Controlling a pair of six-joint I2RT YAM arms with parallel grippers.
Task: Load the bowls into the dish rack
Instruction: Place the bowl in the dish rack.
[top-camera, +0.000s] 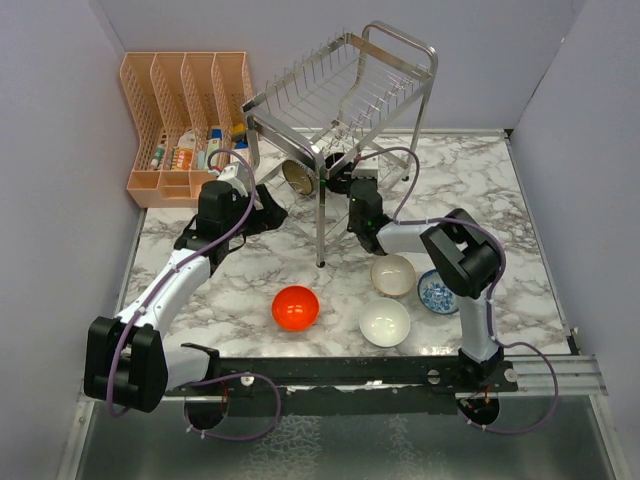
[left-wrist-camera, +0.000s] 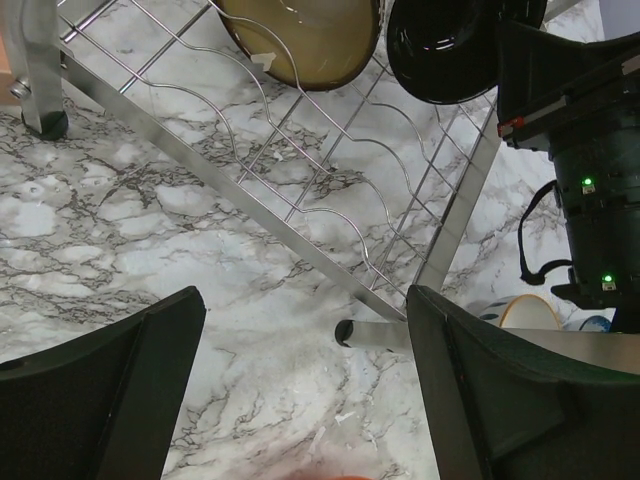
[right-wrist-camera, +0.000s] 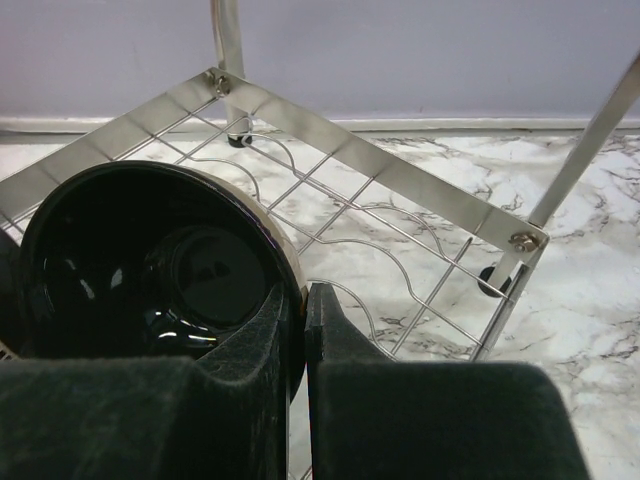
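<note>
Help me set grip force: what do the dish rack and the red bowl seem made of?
The dish rack looks like polished steel wire and tubing: thin silvery rods with bright glints. The red bowl is smooth and glossy: glazed ceramic or hard plastic, the look leaves it open.

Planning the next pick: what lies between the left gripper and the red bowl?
Only bare marble table between the left gripper and the red bowl, in the top view.
</note>
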